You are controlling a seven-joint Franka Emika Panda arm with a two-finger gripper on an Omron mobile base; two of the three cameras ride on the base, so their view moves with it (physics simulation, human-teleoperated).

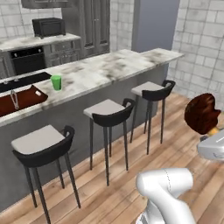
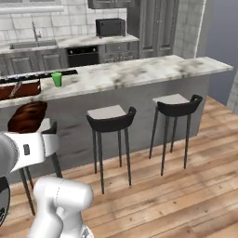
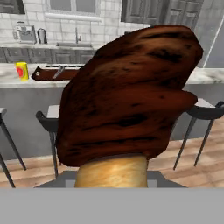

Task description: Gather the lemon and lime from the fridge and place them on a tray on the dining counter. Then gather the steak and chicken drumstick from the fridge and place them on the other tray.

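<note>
Right now the chicken drumstick (image 3: 127, 96) sits pinched between the jaws of the gripper (image 3: 113, 177), its pale bone end down at the fingers and its dark brown, charred meat standing up in front of the hand camera. From the left base view the drumstick (image 1: 201, 113) hangs in the air over the wooden floor (image 1: 131, 188), well apart from the dining counter (image 1: 109, 70); from the right base view it (image 2: 27, 117) shows near the leftmost stool.

On the counter the red-brown tray (image 1: 22, 100) holds a metal utensil (image 1: 14, 99). Whether anything else lies in it cannot be told. A green cup (image 1: 56, 82) stands just beside the tray's right end, and a yellow cup (image 3: 21, 71) stands near its other end.

Black-backed stools (image 1: 109, 113) line the counter's front. Behind it run grey cabinets, an oven (image 1: 27, 59), a microwave (image 1: 49, 27) and a sink (image 2: 28, 44) on the back counter, against pale tiled walls.
</note>
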